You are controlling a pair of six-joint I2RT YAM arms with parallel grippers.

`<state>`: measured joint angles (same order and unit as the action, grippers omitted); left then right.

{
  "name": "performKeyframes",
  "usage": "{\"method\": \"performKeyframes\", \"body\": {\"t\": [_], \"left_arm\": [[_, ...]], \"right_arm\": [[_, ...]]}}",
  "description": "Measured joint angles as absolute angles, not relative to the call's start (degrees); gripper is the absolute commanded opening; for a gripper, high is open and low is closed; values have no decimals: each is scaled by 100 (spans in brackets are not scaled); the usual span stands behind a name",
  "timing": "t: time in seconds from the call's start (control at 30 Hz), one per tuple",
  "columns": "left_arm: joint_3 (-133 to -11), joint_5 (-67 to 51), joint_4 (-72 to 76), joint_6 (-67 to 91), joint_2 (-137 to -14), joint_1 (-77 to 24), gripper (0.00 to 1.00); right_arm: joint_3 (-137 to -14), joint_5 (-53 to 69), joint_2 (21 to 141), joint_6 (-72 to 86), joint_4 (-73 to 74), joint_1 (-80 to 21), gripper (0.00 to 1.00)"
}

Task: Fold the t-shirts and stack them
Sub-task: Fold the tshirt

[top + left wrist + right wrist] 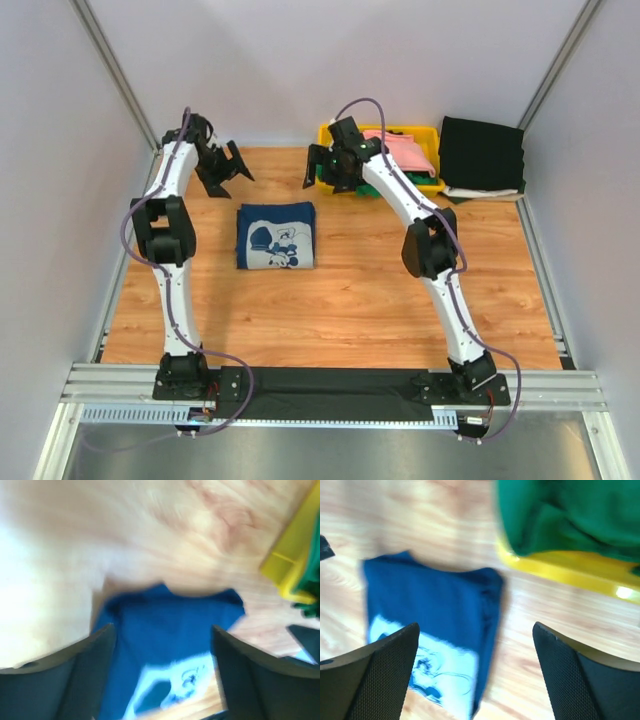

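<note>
T-shirts lie in three spots on your wooden table (350, 300), and the yellow bin (428, 130) at the far edge serves as the mark for all of them.

Well to the left of the bin, your left gripper (228, 178) hangs above the bare wood. Its jaws stand wide apart with nothing between them.

Left of the bin and nearer to the arm bases lies the navy t-shirt (277, 237). It is folded into a neat rectangle, flat on the wood, with its white printed graphic facing up. It touches neither gripper.

At the bin's left end your right gripper (328, 182) hovers just over the rim. Its jaws are also spread wide and hold nothing.

Inside the bin, the green t-shirt (570, 515) is bunched up and spills over the near wall. The pink t-shirt (410, 150) lies on top toward the right.

Just to the right of the bin, the black t-shirt (482, 150) lies folded on the table, with a pale layer showing under its near edge.
</note>
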<state>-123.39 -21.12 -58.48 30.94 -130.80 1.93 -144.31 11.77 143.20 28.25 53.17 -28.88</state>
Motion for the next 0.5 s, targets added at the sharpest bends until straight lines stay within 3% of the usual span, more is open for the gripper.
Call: {"method": "performKeyframes", "body": {"t": [0.07, 0.17, 0.33, 0.43, 0.5], "left_arm": [[-12604, -2224, -5822, 3004, -13506, 224, 100], [-12040, -2257, -5872, 2917, -13351, 235, 100], [-10228, -2038, -5452, 2871, -11705, 183, 95], [-9214, -1787, -5041, 2834, -10302, 102, 83], [-8602, -1737, -4661, 2829, -9524, 3, 70]], "right_arm": [[-14027, 1041, 14219, 2821, 5282, -2794, 96], [-12700, 893, 13618, 2818, 4904, -2744, 94], [-11006, 1175, 12516, 2823, 4156, -3002, 84], [-10639, 1776, 12079, 2882, 3487, -3291, 66], [-10418, 2226, 11931, 2987, 2943, -3433, 53]]}}
